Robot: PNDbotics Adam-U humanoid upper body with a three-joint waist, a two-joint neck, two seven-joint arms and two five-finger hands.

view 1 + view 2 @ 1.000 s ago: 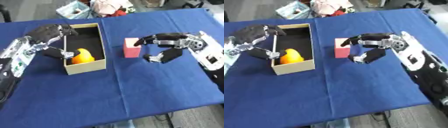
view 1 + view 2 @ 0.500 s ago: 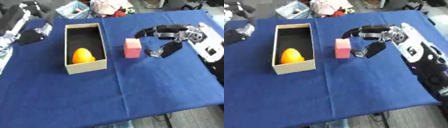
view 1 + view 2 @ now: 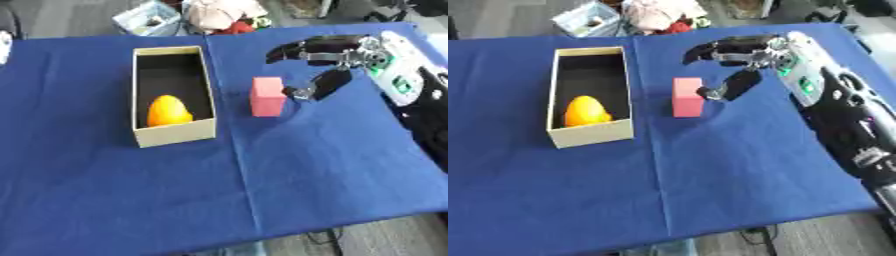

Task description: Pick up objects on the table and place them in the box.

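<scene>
A pink block (image 3: 267, 96) stands upright on the blue table, just right of the cardboard box (image 3: 171, 134). An orange rounded object (image 3: 168, 110) lies inside the box, toward its near end. My right hand (image 3: 765, 54) hovers open at the block's upper right. Its fingers (image 3: 719, 49) stretch out above and behind the block, and the thumb (image 3: 735, 85) points down close to the block's right side. Nothing is held in it. My left hand shows in neither view.
The blue cloth (image 3: 289, 180) covers the whole table, with its front edge at the bottom. Beyond the far edge lie a light container (image 3: 150, 19) and a heap of cloth (image 3: 223, 11). My right forearm (image 3: 842, 115) runs along the right side.
My left hand has pulled away from the box's left wall and gone out of view to the upper left. My right hand stays beside the pink block, shifted a little.
</scene>
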